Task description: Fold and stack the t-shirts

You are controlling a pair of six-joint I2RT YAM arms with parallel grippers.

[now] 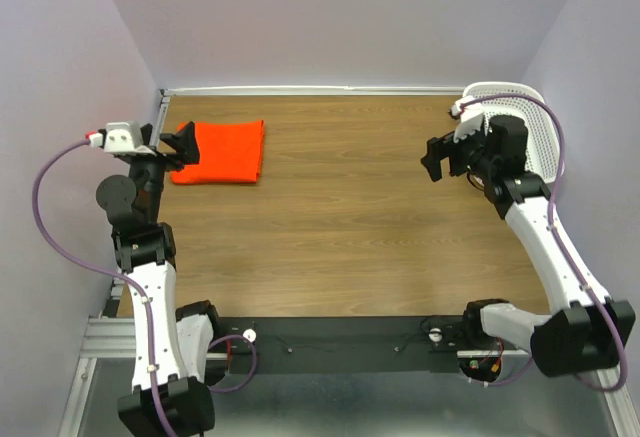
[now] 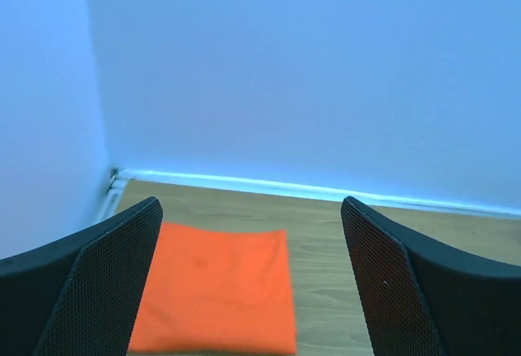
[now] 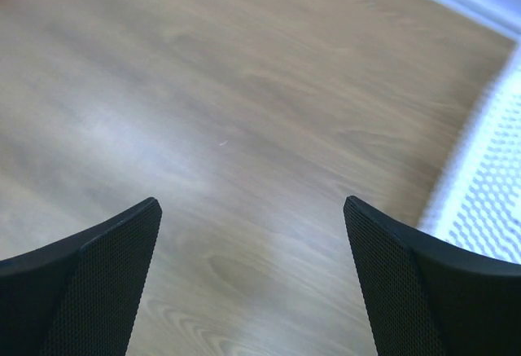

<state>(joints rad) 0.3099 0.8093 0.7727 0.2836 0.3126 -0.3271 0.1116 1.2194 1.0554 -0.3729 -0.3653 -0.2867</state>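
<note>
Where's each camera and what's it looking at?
Top external: above and behind, looking down at the table; left arm and right arm show.
Left wrist: on the left arm, facing the orange-red t-shirt; open left pincer shows.
Right wrist: on the right arm, facing table beside the white basket; open right pincer shows.
Top and left wrist share the t-shirt.

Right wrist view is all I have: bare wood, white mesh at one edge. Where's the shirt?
Observer: The t-shirt lies folded flat in the far left corner of the table.
Operator: Left arm holding it?
Observer: No. The left claw hovers open by the shirt's left edge, holding nothing.
Operator: And the mesh?
Observer: That's a white basket in the far right corner, just behind the right claw.
</note>
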